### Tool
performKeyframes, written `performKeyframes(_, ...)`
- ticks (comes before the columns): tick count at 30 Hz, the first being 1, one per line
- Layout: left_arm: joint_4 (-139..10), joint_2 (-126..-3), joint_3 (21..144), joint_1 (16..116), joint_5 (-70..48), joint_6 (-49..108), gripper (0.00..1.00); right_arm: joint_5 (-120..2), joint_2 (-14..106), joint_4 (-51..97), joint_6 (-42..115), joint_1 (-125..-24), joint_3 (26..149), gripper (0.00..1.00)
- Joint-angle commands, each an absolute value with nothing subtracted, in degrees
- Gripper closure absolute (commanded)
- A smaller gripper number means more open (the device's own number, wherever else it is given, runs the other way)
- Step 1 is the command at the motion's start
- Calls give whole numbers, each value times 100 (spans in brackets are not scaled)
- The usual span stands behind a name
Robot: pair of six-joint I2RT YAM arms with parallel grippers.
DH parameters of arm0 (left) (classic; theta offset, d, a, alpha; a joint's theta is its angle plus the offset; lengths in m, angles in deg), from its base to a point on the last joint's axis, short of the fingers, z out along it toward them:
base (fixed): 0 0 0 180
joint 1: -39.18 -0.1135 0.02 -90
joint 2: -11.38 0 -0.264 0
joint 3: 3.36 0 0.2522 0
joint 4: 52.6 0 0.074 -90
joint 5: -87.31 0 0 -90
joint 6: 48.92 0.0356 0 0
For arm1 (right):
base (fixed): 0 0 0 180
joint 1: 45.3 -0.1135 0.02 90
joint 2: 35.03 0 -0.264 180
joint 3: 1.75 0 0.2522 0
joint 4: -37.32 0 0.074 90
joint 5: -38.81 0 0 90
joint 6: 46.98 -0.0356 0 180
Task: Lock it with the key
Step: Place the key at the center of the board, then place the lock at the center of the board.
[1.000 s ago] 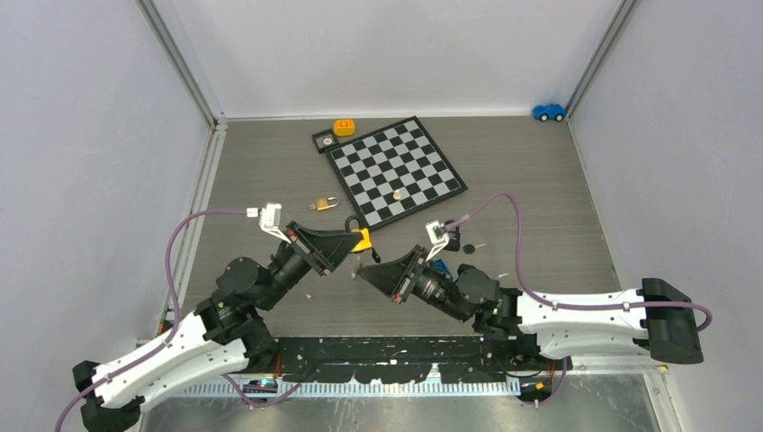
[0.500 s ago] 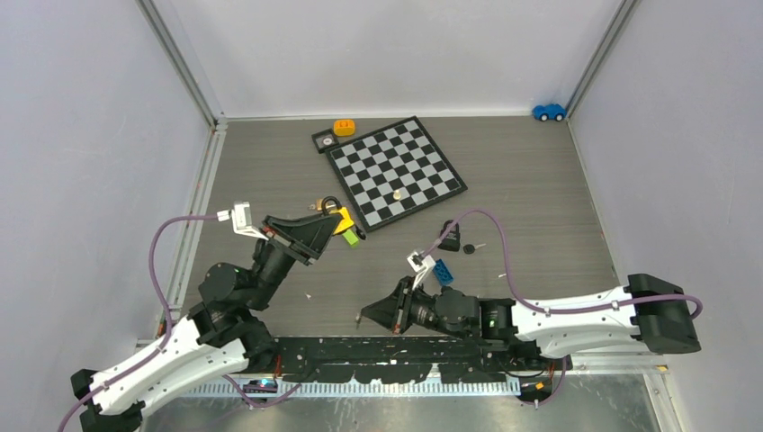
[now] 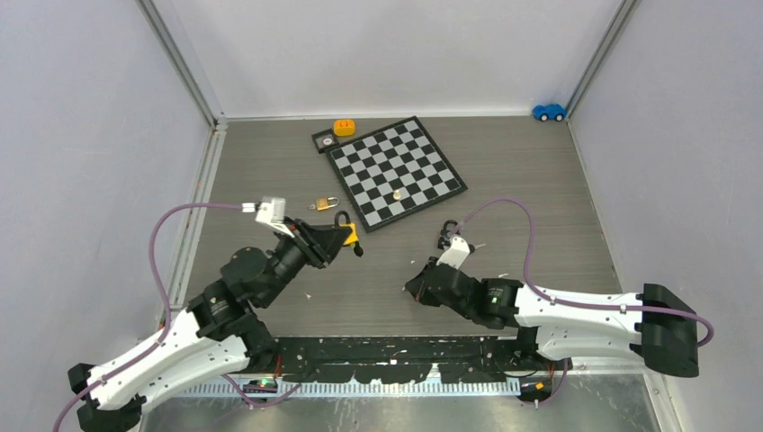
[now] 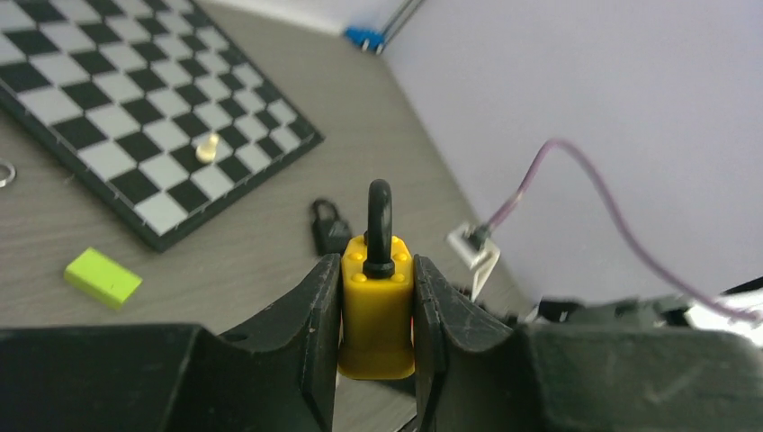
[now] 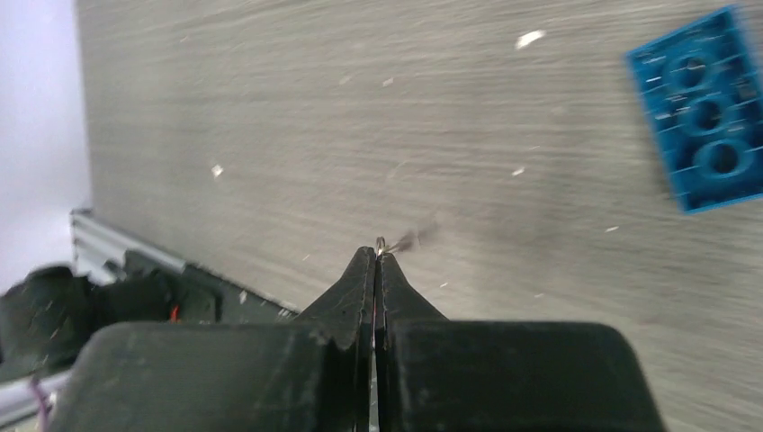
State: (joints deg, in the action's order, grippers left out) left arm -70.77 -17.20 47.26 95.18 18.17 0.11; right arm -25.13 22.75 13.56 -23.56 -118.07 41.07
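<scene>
Left gripper (image 4: 378, 270): clamped across the body of the yellow padlock (image 4: 378, 315), which it holds upright in the air with the black shackle (image 4: 379, 216) on top.
Right gripper (image 5: 375, 256): jaws pressed tight together, low over the table (image 5: 270, 108), well apart from the lock.
Key (image 5: 381, 242): just a silvery speck poking out at the right fingertips; I take that for the key, pinched nearly out of sight.
Biggest worry: the pinch! With so little metal showing, the key could swivel or squirt out the moment it meets the lock.
Keyhole: not in view from any camera, so lining up would be half blind, and a skewed entry could jam or bend the key.
Lock grip: smooth plastic sides between two fingers; a firm push from the key could tilt or slide the body.
Shackle state: cannot tell whether it is pressed home; if it isn't, turning the key may lock nothing.
Distractors: a black padlock (image 4: 328, 227) and a brass padlock (image 3: 324, 204) lie on the table, tempting wrong targets.
If dropped: a key that small on grey woodgrain near the blue brick (image 5: 706, 157) would be hard to pick up again.
</scene>
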Motion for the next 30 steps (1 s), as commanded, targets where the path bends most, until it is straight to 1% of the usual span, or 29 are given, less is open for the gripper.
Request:
performKeyframes(1, -7371, -2206, 4853, 9507, 1292, 117, 100, -3099, 2489, 956, -2364, -11199, 4297, 99)
performKeyframes(2, -7391, -2325, 4826, 9507, 1206, 114, 100, -3127, 2552, 896, -2287, -11132, 4371, 94)
performKeyframes(6, -7464, -2834, 4714, 9507, 929, 118, 100, -3192, 2772, 659, -2107, -10912, 4589, 69)
performKeyframes(8, -7502, -3042, 4686, 9507, 819, 118, 100, -3194, 2799, 598, -2105, -10864, 4610, 61)
performKeyframes(10, -7513, -3205, 4647, 9507, 748, 118, 100, -3156, 2744, 523, -2105, -10849, 4605, 55)
performKeyframes(13, -7439, -3376, 4527, 9507, 691, 85, 100, -3001, 2482, 294, -2098, -10840, 4609, 53)
performKeyframes(18, -7225, -3804, 4380, 9507, 527, -106, 100, -2487, 1725, -473, -2049, -10840, 4718, 52)
performKeyframes(21, -7099, -4330, 4378, 9507, 439, -314, 100, -2224, 1157, -765, -2024, -10840, 4705, 52)
performKeyframes(25, -6968, -5369, 4569, 9516, 92, -513, 99, -2070, 547, -964, -2129, -10840, 4575, 51)
performKeyframes(26, -6850, -5623, 4615, 9516, -45, -533, 97, -2069, 437, -993, -2157, -10840, 4538, 51)
performKeyframes(28, -6596, -6055, 4677, 9544, -235, -589, 88, -2085, 275, -1083, -2223, -10840, 4465, 51)
performKeyframes(29, -6464, -6244, 4710, 9565, -235, -639, 79, -2096, 218, -1127, -2258, -10840, 4429, 51)
performKeyframes(30, -6401, -6379, 4731, 9575, -227, -673, 71, -2110, 172, -1175, -2291, -10840, 4401, 50)
